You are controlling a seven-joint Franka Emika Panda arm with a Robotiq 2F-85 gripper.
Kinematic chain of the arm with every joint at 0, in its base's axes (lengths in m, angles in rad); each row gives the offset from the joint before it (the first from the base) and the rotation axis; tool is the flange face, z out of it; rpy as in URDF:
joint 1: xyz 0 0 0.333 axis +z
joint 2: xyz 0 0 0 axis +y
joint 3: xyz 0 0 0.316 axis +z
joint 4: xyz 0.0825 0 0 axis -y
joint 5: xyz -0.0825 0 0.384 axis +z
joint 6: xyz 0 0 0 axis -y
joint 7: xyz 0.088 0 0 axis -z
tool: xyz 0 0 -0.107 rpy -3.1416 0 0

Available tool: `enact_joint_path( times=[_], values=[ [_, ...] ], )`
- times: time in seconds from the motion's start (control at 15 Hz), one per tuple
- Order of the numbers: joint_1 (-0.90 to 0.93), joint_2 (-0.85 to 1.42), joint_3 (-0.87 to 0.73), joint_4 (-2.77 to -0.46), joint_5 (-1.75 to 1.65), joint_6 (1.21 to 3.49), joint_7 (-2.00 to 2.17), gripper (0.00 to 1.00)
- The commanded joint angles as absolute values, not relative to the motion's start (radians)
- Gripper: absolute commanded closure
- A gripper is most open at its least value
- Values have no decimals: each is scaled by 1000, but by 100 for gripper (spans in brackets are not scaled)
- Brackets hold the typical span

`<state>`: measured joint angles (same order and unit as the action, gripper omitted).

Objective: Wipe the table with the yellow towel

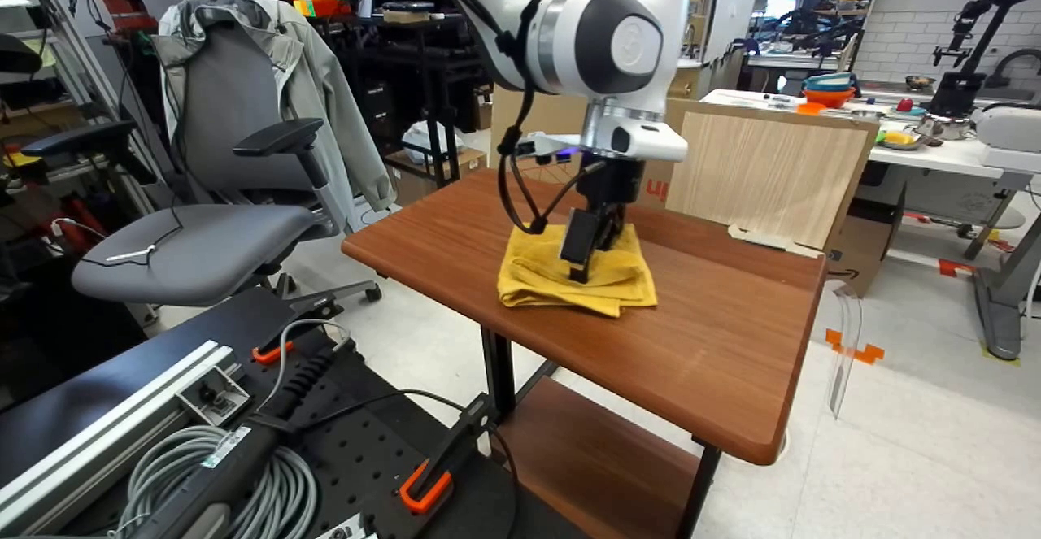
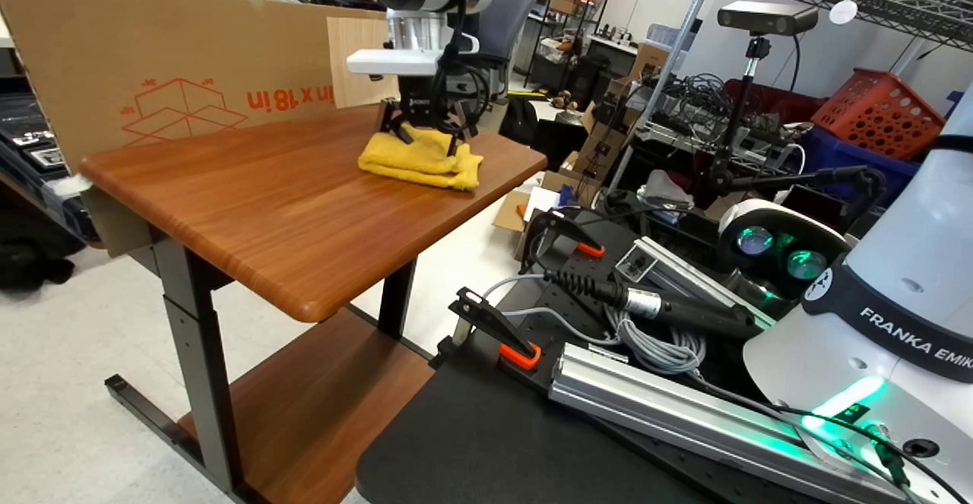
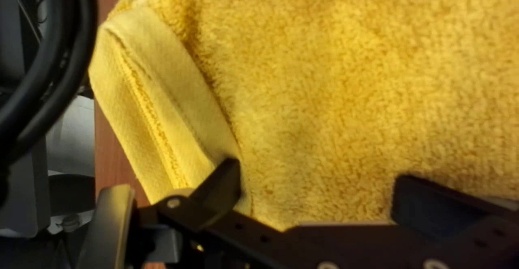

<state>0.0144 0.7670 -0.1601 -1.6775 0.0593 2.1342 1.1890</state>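
Yellow towel [image 2: 416,160]: on the table [image 2: 251,207], near the centre in an exterior view. Legible: "FRANKA" on the arm base [image 2: 904,337], near right; red "18 in" on the cardboard [image 2: 251,55], left. Towel: folded in layers, looped pile, smooth band along one edge. Table: brown wood grain, rounded corners. Jaws: spread wide, tips against the towel, nothing clamped.
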Motion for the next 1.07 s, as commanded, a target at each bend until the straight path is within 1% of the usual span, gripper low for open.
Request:
enact_joint_path(
  times=[0.0,0.33,0.67,0.73,0.8,0.87,1.0],
  values=[
    [91,744,-112,-1763,34,2161,1149,0],
    [164,660,-132,-1798,-49,2153,1161,0],
    [153,491,-124,-1895,-72,2155,1135,0],
    [151,472,-124,-1894,-71,2120,1137,0],
    [145,468,-119,-1865,-62,2001,1131,0],
    [145,531,-115,-1832,-64,2092,1154,0],
    [141,492,-112,-1841,-65,2022,1151,0]
  ],
)
